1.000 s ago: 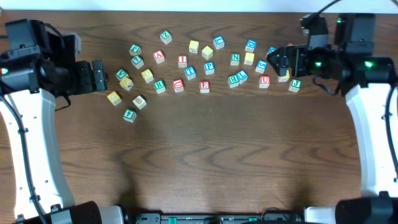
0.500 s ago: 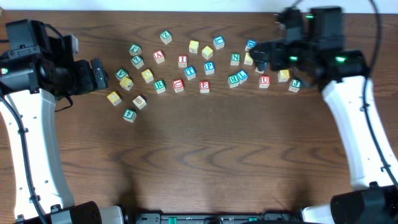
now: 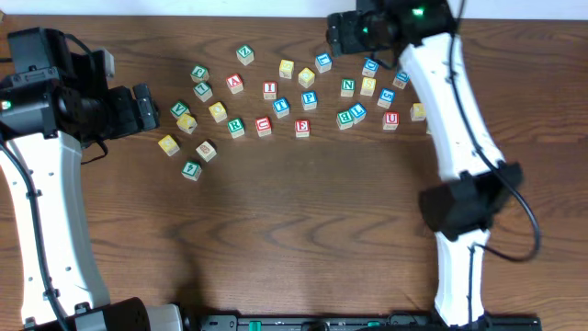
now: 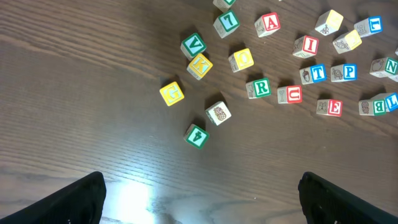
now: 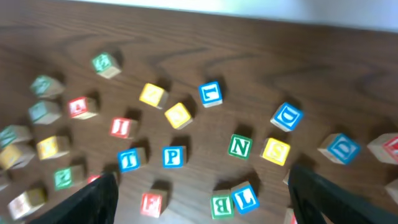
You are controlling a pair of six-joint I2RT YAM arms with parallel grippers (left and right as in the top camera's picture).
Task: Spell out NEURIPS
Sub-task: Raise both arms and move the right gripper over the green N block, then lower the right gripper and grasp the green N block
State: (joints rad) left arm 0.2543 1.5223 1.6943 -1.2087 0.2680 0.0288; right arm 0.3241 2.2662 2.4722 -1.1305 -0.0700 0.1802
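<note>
The left gripper [image 3: 150,108] hovers by the table's [image 3: 294,230] left edge, fingers spread and empty. Blocks R [image 3: 236,127], I [image 3: 269,90], E [image 3: 302,128] and P [image 3: 310,99] lie loose toward the far edge, each turned differently. The right gripper [image 3: 334,34] hangs at the far edge, fingers apart and empty. Beyond it sit N [image 3: 347,87] and U [image 3: 391,119]. Its arm [image 3: 450,101] half hides a yellow block [image 3: 417,111].

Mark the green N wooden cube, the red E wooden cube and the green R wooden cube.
green N wooden cube [image 5: 240,147]: right wrist view, on its lettered top face.
red E wooden cube [image 4: 334,107]: left wrist view, on its lettered face.
green R wooden cube [image 4: 262,88]: left wrist view, on its lettered face.
</note>
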